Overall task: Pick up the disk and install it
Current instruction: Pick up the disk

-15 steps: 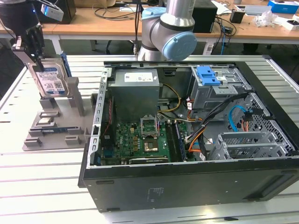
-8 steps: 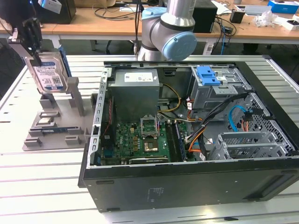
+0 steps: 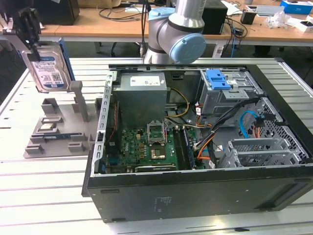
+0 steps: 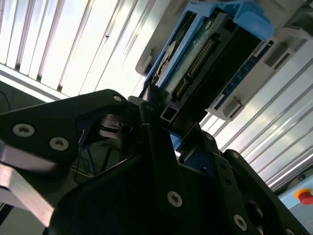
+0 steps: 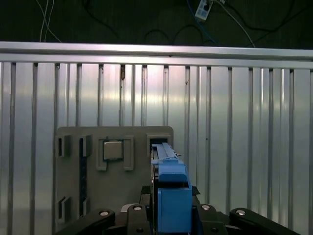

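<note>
Silver blue-bracketed disk (image 3: 49, 73) aloft above grey slotted holder (image 3: 54, 132).
Black jaws clamp it; best kept upright, carried slowly.

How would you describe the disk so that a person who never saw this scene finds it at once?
Find the open computer case on the table. At the exterior view's left of it lies a grey holder plate; the disk hangs above it in the black pincer. Its blue-and-white label and blue frame set it apart from the grey parts around.
</note>
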Controlling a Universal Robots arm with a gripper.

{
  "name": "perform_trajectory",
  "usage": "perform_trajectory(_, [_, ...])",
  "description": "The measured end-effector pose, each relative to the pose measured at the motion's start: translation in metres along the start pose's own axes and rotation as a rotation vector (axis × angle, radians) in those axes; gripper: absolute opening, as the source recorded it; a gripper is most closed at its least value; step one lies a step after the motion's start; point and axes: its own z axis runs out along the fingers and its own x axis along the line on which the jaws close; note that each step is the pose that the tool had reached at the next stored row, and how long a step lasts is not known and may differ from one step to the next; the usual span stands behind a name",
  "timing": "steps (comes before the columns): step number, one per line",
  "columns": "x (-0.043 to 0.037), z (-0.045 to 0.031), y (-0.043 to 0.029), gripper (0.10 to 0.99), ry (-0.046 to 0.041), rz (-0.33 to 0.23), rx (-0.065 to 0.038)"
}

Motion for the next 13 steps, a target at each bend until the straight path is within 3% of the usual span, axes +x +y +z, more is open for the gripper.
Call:
perform_trajectory(2, [-0.0002, -0.008, 0.0001, 0.365, 0.0, 0.0, 0.0])
perform_trajectory(13, [-0.0007, -0.0312, 0.0006, 0.365, -0.0001, 0.0, 0.0])
